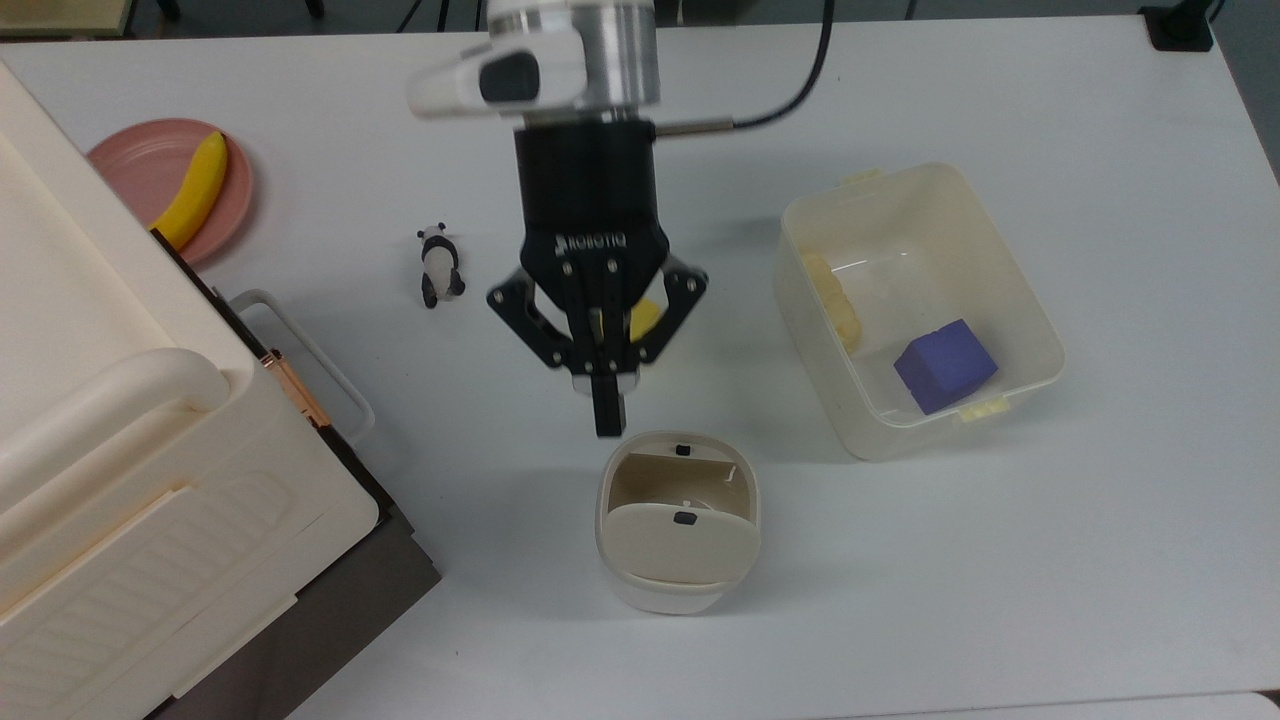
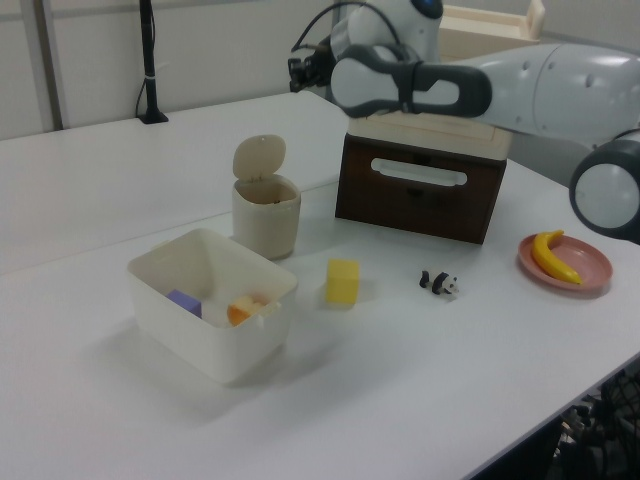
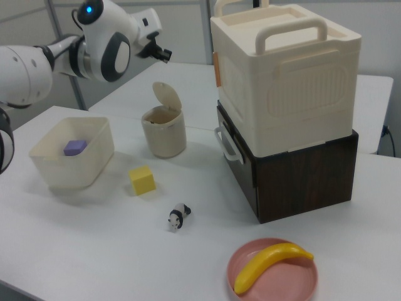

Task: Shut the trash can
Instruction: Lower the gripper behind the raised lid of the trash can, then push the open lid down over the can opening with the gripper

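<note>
Standing open, cream trash can [image 1: 678,520], lid [image 2: 259,157] upright, clenched pincer [image 1: 608,422] above.

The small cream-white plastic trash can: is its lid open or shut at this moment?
Open. The small cream-white plastic trash can has its hinged lid standing upright above the rim, and the top view shows into its hollow inside.

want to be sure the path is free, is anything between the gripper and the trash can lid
Nothing visible stands between them. The gripper hangs in open air above the table, near the trash can, whose lid stands raised. The yellow cube sits on the table, low and off to the side.
</note>
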`<state>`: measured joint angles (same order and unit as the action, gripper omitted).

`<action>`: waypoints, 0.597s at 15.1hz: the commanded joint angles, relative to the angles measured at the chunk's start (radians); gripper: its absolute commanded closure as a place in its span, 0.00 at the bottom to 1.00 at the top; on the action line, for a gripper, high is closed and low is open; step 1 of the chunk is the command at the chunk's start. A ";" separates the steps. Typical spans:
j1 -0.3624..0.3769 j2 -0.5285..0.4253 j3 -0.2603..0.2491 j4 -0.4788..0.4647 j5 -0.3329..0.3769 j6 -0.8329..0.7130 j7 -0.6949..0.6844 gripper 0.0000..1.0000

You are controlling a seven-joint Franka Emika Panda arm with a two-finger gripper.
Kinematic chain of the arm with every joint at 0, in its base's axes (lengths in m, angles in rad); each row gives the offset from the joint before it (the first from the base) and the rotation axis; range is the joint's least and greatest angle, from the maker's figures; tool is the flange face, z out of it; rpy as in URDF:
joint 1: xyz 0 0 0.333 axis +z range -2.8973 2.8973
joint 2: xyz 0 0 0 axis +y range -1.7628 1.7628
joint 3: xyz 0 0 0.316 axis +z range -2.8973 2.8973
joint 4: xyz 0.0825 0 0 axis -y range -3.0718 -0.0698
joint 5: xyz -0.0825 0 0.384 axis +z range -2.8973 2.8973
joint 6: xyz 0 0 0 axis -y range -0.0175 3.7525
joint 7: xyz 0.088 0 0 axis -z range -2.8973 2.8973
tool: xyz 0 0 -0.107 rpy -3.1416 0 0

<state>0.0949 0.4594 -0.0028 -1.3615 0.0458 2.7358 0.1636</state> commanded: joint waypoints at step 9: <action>0.025 0.087 -0.014 0.047 -0.113 0.064 0.007 1.00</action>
<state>0.1063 0.5099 -0.0033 -1.3385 -0.0407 2.7873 0.1636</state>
